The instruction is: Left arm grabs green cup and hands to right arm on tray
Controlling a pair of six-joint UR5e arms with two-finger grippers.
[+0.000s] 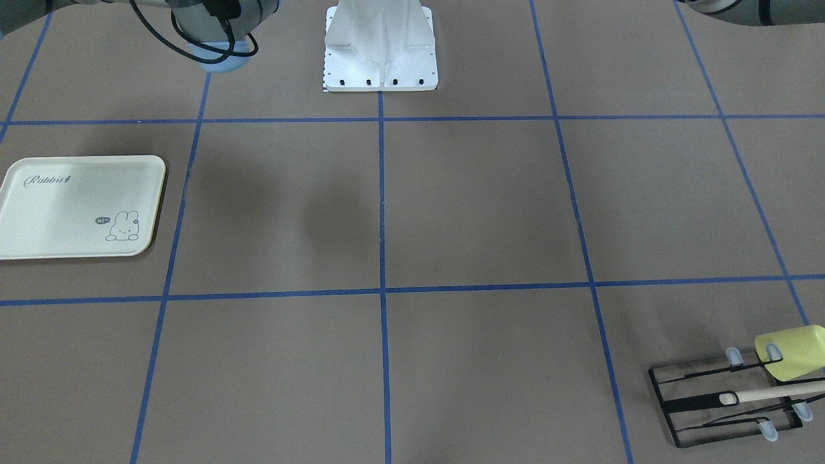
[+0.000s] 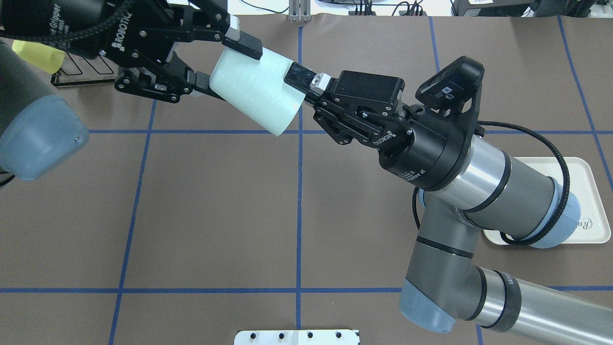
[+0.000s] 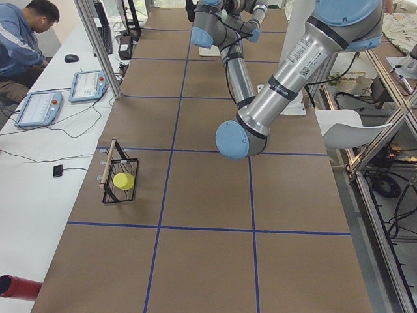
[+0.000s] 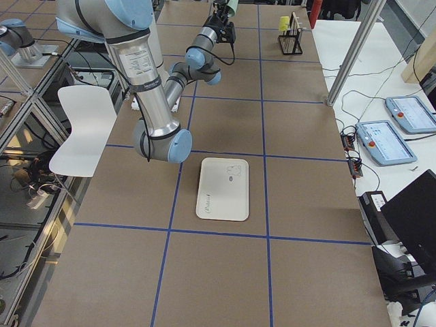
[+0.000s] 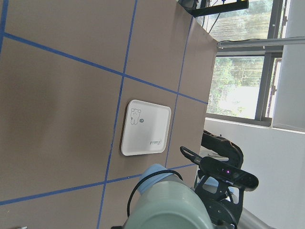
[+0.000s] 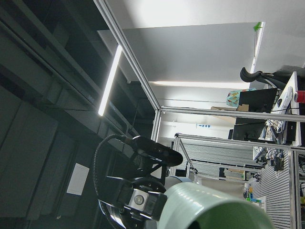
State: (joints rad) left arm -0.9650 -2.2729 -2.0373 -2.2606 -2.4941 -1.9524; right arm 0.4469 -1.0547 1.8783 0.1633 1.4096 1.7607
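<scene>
In the overhead view the pale mint-green cup point(image 2: 256, 91) hangs tilted in mid-air over the far left part of the table. My left gripper point(image 2: 222, 62) is shut on its narrow end, one finger on each side. My right gripper point(image 2: 299, 84) reaches in from the right to the cup's wide rim. One of its fingers point(image 2: 301, 76) lies on the cup's outer wall and the other is hidden, so I cannot tell its state. The cup fills the bottom of the left wrist view point(image 5: 171, 205) and the right wrist view point(image 6: 214, 210). The cream Rabbit tray point(image 1: 77, 206) lies empty on the table, partly under the right arm point(image 2: 589, 191).
A black wire rack point(image 1: 722, 406) with a wooden stick stands at the far left corner, with a yellow-green cup point(image 1: 789, 351) on it point(image 2: 38, 55). The white robot base plate point(image 1: 380, 45) is at the near edge. A person sits by the side bench point(image 3: 23, 39).
</scene>
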